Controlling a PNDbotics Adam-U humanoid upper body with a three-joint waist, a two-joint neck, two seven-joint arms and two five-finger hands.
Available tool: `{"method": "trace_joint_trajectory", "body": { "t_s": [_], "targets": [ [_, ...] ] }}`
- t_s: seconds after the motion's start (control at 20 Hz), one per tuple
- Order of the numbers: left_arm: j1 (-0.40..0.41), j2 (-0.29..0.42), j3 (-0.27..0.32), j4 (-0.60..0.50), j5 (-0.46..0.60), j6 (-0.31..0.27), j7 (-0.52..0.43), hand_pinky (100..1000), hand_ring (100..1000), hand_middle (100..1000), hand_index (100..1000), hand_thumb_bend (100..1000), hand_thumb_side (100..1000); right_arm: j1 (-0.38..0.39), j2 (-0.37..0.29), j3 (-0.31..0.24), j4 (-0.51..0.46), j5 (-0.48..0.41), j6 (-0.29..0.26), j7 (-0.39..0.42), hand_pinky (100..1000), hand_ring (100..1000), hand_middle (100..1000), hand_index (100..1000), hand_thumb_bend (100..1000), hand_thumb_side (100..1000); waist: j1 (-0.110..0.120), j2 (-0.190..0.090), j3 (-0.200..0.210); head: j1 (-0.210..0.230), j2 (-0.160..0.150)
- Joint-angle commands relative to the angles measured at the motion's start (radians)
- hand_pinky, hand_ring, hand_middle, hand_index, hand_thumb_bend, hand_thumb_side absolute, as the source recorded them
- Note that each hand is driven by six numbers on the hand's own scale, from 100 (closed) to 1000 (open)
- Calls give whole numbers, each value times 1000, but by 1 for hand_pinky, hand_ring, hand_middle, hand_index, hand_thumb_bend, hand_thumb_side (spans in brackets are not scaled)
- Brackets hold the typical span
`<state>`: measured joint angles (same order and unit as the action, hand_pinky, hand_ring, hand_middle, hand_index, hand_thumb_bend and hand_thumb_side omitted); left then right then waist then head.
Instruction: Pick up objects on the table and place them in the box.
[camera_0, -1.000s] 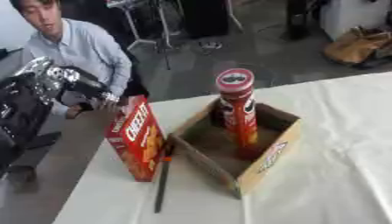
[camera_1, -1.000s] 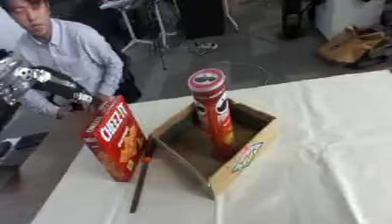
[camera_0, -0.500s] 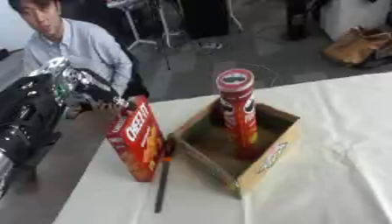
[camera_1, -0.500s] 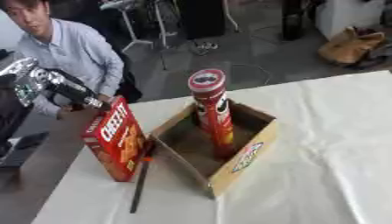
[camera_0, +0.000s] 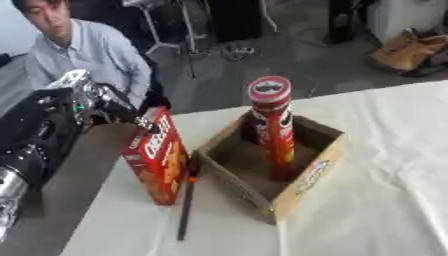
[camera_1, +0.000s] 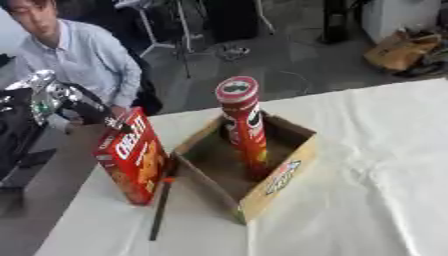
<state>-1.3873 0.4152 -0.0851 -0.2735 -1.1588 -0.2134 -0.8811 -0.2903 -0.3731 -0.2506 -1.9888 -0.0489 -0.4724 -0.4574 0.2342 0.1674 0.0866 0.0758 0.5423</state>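
Observation:
A red cracker box (camera_0: 158, 156) stands upright on the white table, just left of an open cardboard box (camera_0: 308, 175). Inside the cardboard box a tall red chips can (camera_0: 273, 125) stands upright. My left hand (camera_0: 86, 97) comes in from the left with its dark fingers (camera_1: 98, 114) stretched out to the upper back corner of the cracker box; the hand is open and holds nothing. A thin black stick with an orange band (camera_0: 185, 205) lies on the table between the two boxes. My right hand shows in no view.
The table's left edge (camera_0: 96, 185) runs close beside the cracker box, with floor below it. A person in a light shirt (camera_0: 92, 60) sits beyond the far left corner. White cloth (camera_0: 385, 150) covers the table to the right.
My left hand has moved slightly right and down from the left edge, and its fingers now reach the top of the cracker box. The boxes and the can have not moved.

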Motion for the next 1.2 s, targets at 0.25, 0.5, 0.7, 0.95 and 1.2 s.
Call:
{"method": "trace_joint_trajectory", "body": {
  "t_s": [0.25, 0.5, 0.7, 0.95, 1.2],
  "targets": [
    [-18, 7, 11, 17, -7, -35, -26, 1000, 1000, 1000, 1000, 531, 1000, -13, -7, -6, -11, -3, 1, -4, 885, 884, 624, 631, 100, 1000, -8, -19, -1, 7, 7],
    [-17, -3, 13, 29, -12, -39, -26, 1000, 1000, 1000, 1000, 535, 1000, -14, -7, -5, -11, -3, 1, -5, 885, 884, 624, 631, 100, 1000, -8, -18, -2, 12, 9],
    [-16, -6, 15, 35, -16, -43, -26, 1000, 1000, 1000, 1000, 526, 1000, -15, -7, -5, -11, -4, 1, -5, 886, 884, 624, 631, 100, 1000, -8, -18, -4, 13, 8],
    [-10, -9, 16, 41, -26, -39, -26, 1000, 989, 989, 952, 475, 1000, -15, -8, -6, -11, -4, 1, -7, 882, 884, 624, 631, 100, 1000, -8, -18, -6, 17, 7],
    [-7, -13, 20, 52, -28, -32, -26, 910, 869, 814, 830, 357, 1000, -16, -9, -5, -11, -4, -1, -7, 882, 884, 624, 631, 100, 1000, -8, -17, -7, 18, 7]
  ]
}}
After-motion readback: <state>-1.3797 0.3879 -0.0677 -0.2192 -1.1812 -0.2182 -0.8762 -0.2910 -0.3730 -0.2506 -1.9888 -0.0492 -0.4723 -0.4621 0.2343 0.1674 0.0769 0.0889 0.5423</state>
